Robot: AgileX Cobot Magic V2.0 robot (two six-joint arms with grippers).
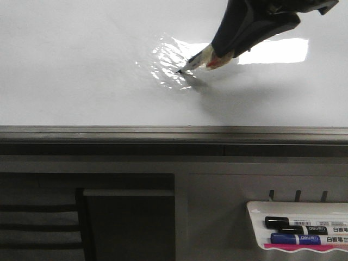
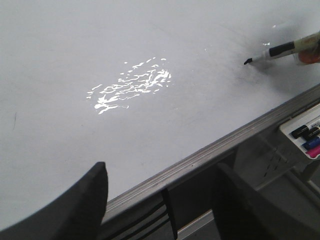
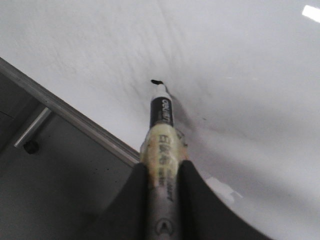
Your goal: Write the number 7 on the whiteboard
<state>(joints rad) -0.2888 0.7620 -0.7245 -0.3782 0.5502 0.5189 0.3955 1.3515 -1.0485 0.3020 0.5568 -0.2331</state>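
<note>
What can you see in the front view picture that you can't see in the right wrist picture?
Only the front view shows the small white tray below the board, holding spare markers, and the bright wrinkled shiny patch beside the pen tip. Only the right wrist view shows, up close, the right gripper squeezing the marker's barrel and the printed black band near its tip. Both show the whiteboard, its grey edge rail and the held marker with its tip at the board. No finished 7 shows in either.
</note>
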